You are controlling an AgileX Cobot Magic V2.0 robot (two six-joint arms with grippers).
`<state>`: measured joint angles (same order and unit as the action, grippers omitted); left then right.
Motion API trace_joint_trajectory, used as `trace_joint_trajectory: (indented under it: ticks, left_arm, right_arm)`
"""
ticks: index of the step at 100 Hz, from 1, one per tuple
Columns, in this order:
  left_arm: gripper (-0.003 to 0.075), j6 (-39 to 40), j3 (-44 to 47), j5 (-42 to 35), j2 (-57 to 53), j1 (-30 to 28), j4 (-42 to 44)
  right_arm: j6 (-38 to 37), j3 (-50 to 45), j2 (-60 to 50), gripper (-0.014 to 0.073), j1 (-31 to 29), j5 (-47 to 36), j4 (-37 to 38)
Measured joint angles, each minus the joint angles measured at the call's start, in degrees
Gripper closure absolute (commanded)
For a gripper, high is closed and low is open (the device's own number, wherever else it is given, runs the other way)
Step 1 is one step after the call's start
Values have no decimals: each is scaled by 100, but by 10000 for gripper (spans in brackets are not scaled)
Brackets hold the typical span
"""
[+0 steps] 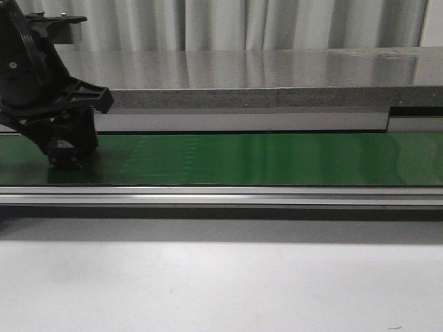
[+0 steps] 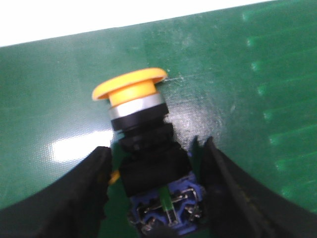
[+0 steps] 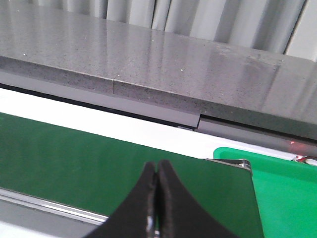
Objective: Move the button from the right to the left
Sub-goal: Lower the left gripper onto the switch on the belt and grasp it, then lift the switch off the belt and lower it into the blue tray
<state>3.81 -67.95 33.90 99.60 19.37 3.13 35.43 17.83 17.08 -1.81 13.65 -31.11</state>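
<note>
No readable text or labels anywhere.

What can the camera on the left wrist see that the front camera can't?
Only the left wrist view shows the button: its yellow-orange cap, black body and blue base sit between the two open fingers of the left gripper. Only the front view shows the shiny counter, the curtain behind it and the metal rail; there the left gripper hides the button. Both show the green belt.
</note>
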Motion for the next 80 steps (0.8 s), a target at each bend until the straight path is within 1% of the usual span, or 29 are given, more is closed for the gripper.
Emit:
trace_joint_trajectory:
  ticks: [16, 36, 56, 66, 80]
  left_arm:
    - [495, 0, -13, 215, -65, -37, 180]
    - [495, 0, -153, 440, -537, -226, 563]
    - [495, 0, -165, 595, -970, -815, 1017]
    - [495, 0, -165, 704, -984, -1170, 1236]
    - [495, -33, -165, 714, -984, -1661, 1318]
  right_arm:
    - [0, 0, 0, 662, 0, 0, 0]
    - [0, 0, 0, 662, 0, 0, 0]
    - [0, 0, 0, 662, 0, 0, 0]
    - [0, 0, 0, 662, 0, 0, 0]
    - [0, 0, 0, 662, 0, 0, 0]
